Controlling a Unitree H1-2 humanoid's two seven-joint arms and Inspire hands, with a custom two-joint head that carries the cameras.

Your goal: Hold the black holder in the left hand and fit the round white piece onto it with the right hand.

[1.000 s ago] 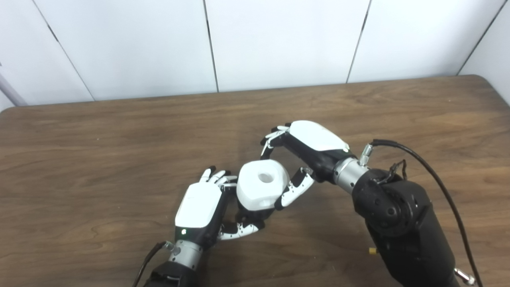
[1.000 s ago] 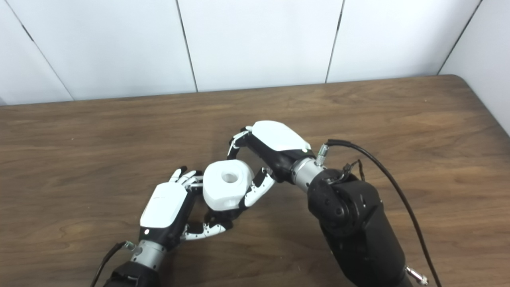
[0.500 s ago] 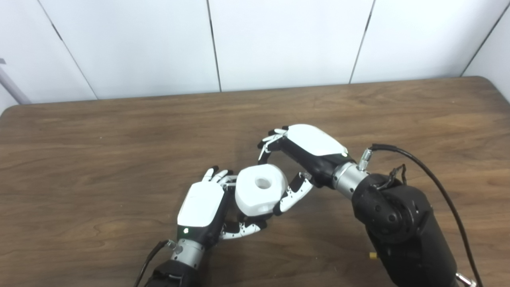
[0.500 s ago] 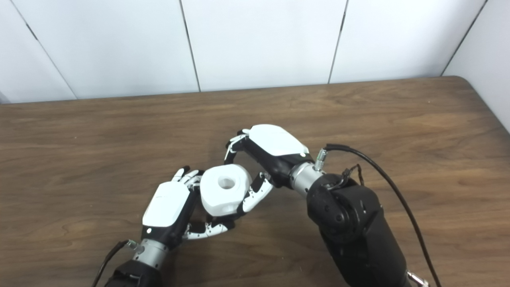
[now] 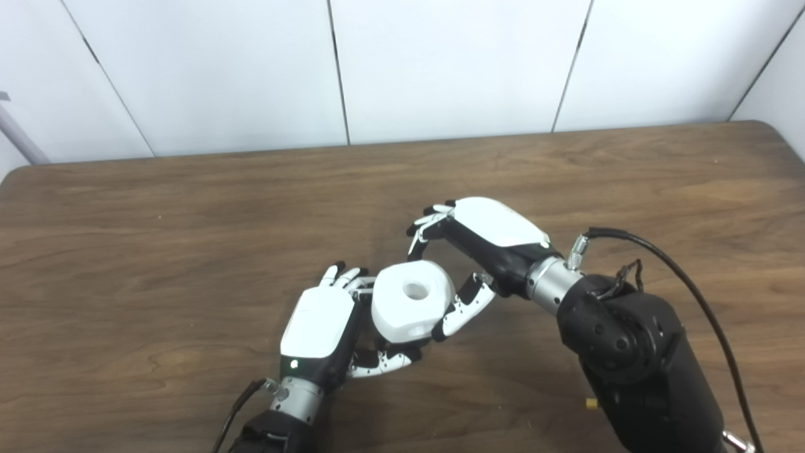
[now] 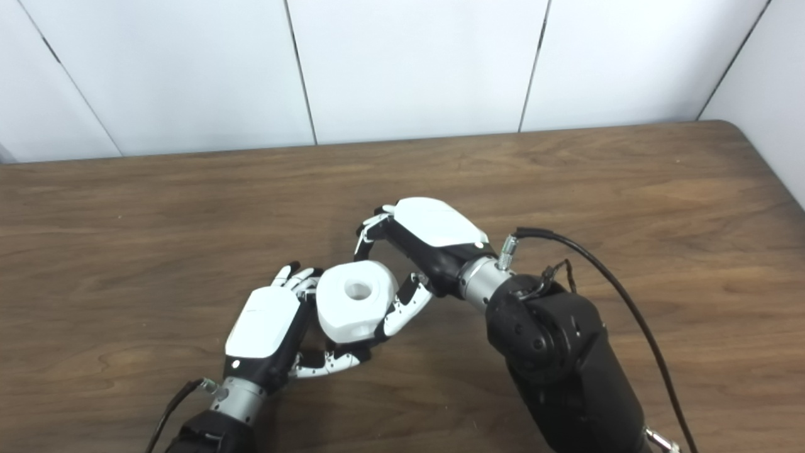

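The round white piece [image 5: 412, 301], with a hole in its top, sits over the black holder [image 5: 395, 341], which shows only as a dark part under it. My left hand [image 5: 317, 324] is below and left of it, shut on the holder, with its thumb curled under the piece. My right hand [image 5: 468, 251] comes in from the right. Its fingertips [image 5: 416, 234] curl at the piece's far rim and its thumb [image 5: 464, 307] presses the piece's right side, so it is shut on the piece.
The brown wooden table [image 5: 157, 220] spreads around both hands, with its far edge against a white panelled wall [image 5: 440, 63]. A black cable [image 5: 685, 283] loops from my right wrist over the table on the right.
The camera shifted slightly. My right hand and the white piece sank a little towards my left hand; in the last half second almost nothing has moved.
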